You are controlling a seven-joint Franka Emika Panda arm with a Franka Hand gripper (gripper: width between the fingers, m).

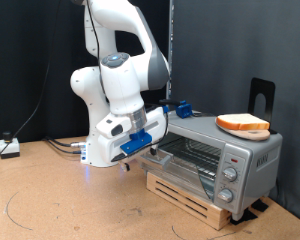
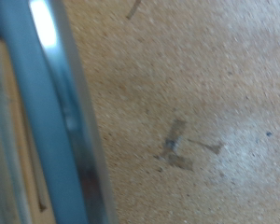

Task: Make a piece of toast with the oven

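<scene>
The silver-grey toaster oven [image 1: 240, 160] stands at the exterior view's right, with its wire rack [image 1: 190, 152] showing through the open front. The piece of toast [image 1: 243, 123], pale with an orange-brown crust, lies on top of the oven. The arm's hand [image 1: 135, 133] is low at the oven's front left corner, by the door. Its fingers show below the hand. No fingers show in the wrist view. That view shows only a blurred grey-blue bar [image 2: 56, 121], very close, over the tan tabletop [image 2: 205, 84]. Nothing shows between the fingers.
The oven sits on a wooden slatted base [image 1: 195, 197]. A black stand [image 1: 261, 95] rises behind the oven. Cables and a small box [image 1: 8, 148] lie at the exterior view's left. A dark mark [image 2: 177, 149] is on the tabletop.
</scene>
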